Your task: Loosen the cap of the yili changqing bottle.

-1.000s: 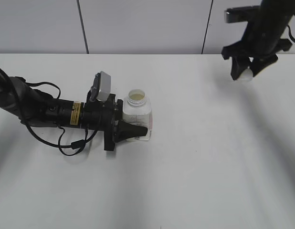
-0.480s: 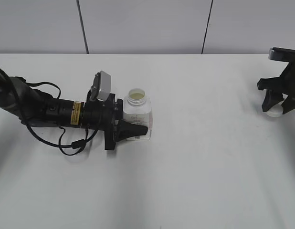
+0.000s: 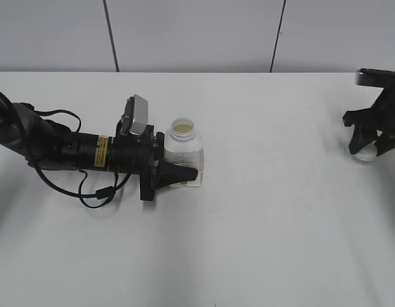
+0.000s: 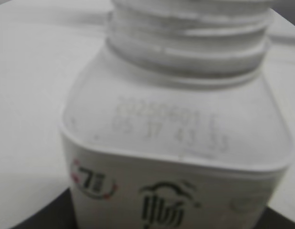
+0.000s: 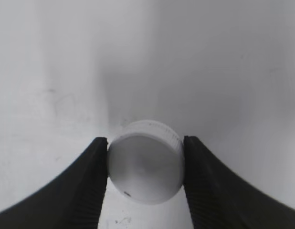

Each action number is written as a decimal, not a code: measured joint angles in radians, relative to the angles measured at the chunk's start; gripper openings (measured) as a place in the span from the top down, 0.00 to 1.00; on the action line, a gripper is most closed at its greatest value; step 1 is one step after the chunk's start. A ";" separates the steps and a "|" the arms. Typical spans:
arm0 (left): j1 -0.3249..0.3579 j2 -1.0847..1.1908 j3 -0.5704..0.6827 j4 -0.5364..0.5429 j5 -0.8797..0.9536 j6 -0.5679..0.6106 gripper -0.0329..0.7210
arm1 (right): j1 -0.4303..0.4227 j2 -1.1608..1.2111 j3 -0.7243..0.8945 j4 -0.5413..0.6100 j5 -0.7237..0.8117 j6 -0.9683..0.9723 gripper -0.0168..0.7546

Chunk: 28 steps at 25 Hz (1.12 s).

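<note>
The yili changqing bottle (image 3: 183, 146) stands upright at centre left on the white table (image 3: 261, 243). It is white and squarish, and its wide neck is open with no cap on it. My left gripper (image 3: 178, 165) lies along the table and is shut on the bottle's body. In the left wrist view the bottle (image 4: 176, 143) fills the frame, its bare threaded neck at the top. At the far right my right gripper (image 3: 370, 144) is shut on the white ribbed cap (image 3: 365, 152). The right wrist view shows the cap (image 5: 146, 157) held between both fingers (image 5: 145, 177), close over the table.
A black cable (image 3: 89, 192) loops on the table beside the left arm. The grey panelled wall (image 3: 197, 32) runs behind the table's far edge. The right gripper is near the right edge of the view.
My right gripper has carried the cap from high up at the back right, further right and down close to the table. The left gripper and bottle have not moved.
</note>
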 joint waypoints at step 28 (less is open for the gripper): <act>0.000 0.000 0.000 -0.013 -0.012 0.000 0.34 | 0.001 0.012 -0.099 -0.003 0.116 -0.002 0.25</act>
